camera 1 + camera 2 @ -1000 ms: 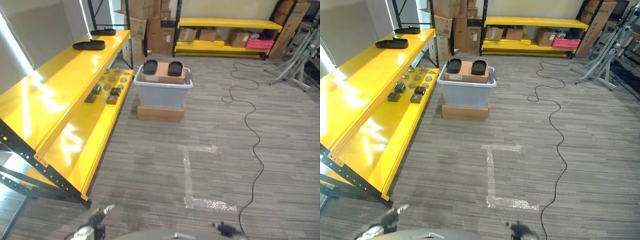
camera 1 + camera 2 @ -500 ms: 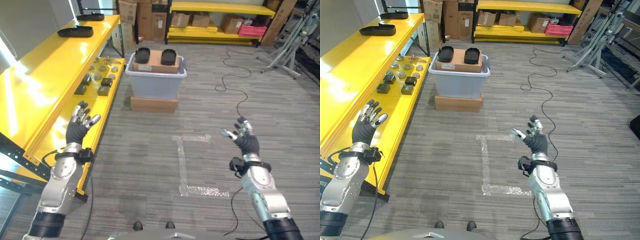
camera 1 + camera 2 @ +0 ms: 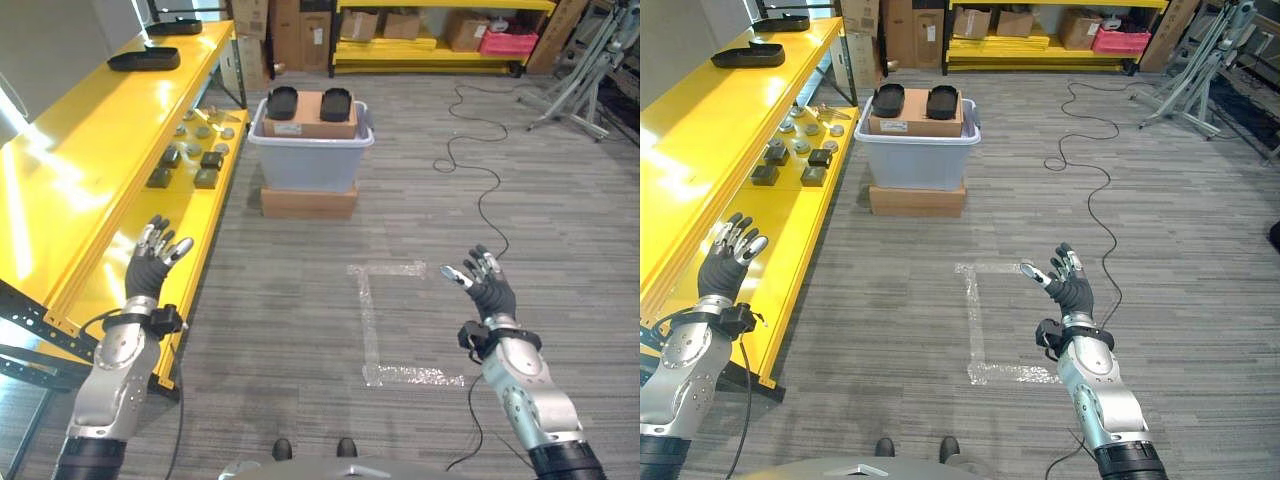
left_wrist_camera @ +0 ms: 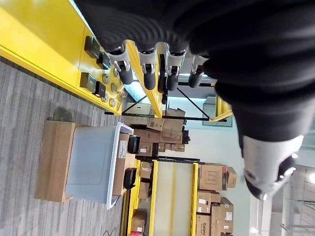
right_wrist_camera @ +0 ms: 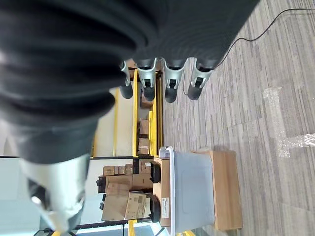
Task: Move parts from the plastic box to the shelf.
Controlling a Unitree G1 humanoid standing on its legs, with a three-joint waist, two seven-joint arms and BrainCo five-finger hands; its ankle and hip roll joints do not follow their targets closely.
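The grey plastic box [image 3: 310, 160] stands on a flat cardboard base a few steps ahead, beside the yellow shelf [image 3: 90, 170] on the left. A cardboard box lies across its top with two black parts [image 3: 283, 100] on it. Several small dark and round parts [image 3: 195, 165] lie on the shelf's lower level. My left hand [image 3: 150, 268] is raised by the shelf's front edge, open and empty. My right hand [image 3: 488, 292] is raised over the floor on the right, open and empty. The box [image 4: 93, 167] shows past the left hand's straight fingers [image 4: 146, 73].
Two black trays [image 3: 143, 59] lie on the shelf's upper level at the far end. A tape mark [image 3: 372, 322] is stuck on the floor between my hands. A far yellow rack [image 3: 440, 20] holds cardboard boxes. A metal stand [image 3: 588, 60] is at the far right.
Both hands have come up from the bottom edge into view with fingers spread. The camera has tilted down, so the whole scene has shifted.
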